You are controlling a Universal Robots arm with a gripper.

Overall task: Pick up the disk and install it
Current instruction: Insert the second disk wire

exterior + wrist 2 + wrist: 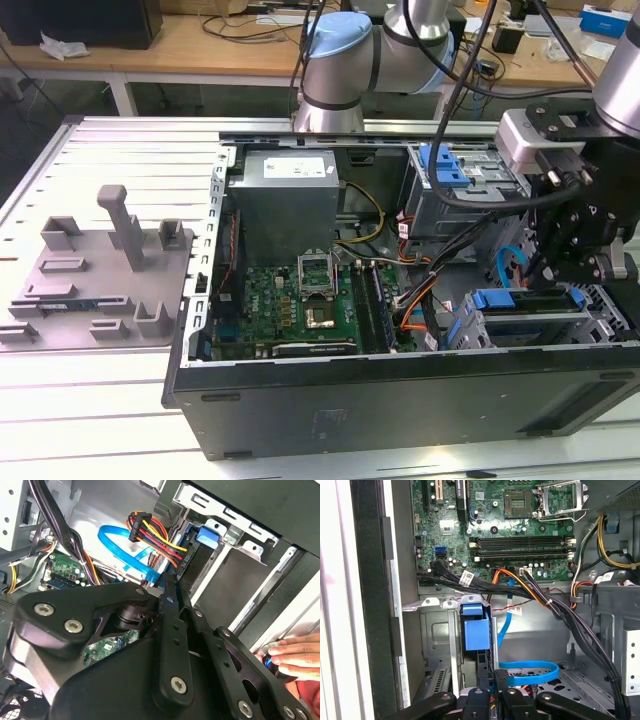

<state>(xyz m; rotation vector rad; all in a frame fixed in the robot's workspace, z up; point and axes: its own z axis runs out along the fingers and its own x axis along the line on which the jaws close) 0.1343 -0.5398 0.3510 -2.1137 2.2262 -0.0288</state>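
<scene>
The disk [532,303] stands on edge in the drive cage at the front corner of the open computer case, on the exterior view's right. Its blue bracket [475,630] shows at one end in both wrist views, with a bundle of coloured power wires close by. In the second wrist view the disk [202,565] is a dark slab with the blue bracket [207,535] at its far end. My gripper [553,283] hangs right over the disk. Its fingers [171,587] are shut together, with their tips at the disk's upper edge. The gripper [492,679] also appears above the cage in the first wrist view.
The green motherboard [300,300] and a grey power supply box [285,195] fill the case's middle. Thick black cables [560,610] and a blue flat cable [530,672] run beside the cage. A grey fixture [100,270] lies on the exterior view's left. A person's hand [295,655] rests outside the case.
</scene>
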